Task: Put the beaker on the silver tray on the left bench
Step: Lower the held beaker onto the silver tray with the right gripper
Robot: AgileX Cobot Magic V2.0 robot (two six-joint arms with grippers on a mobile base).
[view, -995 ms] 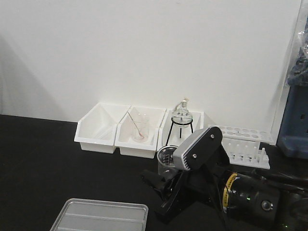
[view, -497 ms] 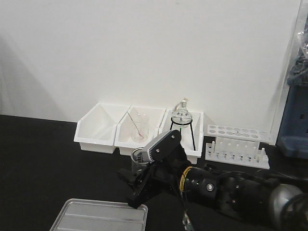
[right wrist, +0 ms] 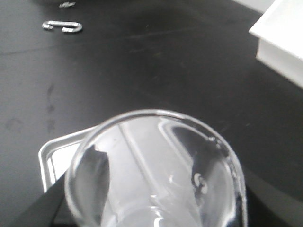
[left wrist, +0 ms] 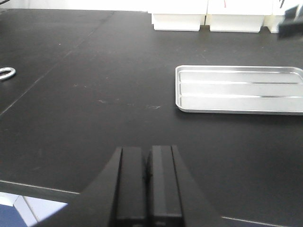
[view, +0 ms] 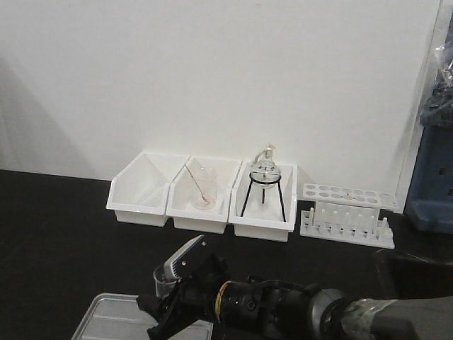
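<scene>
Left gripper: fingers pressed flat together, low over the left bench. From its wrist cam you've got a small metal ring at 10 o'clock and the silver tray at 2 o'clock, flat on the black top. In the front cam the tray sits at 7 o'clock. The beaker is upright over the middle of the tray's far side, with the right gripper clamped on it. In the right wrist cam the fingers show dark through the glass on both sides, with the tray corner under the rim at 8 o'clock. Can't tell if the base touches the tray. Along the wall at 12 o'clock are three white bins: the middle one holds a glass vessel with a rod, the right one a round flask on a black tripod. Test-tube rack is at 4 o'clock.
</scene>
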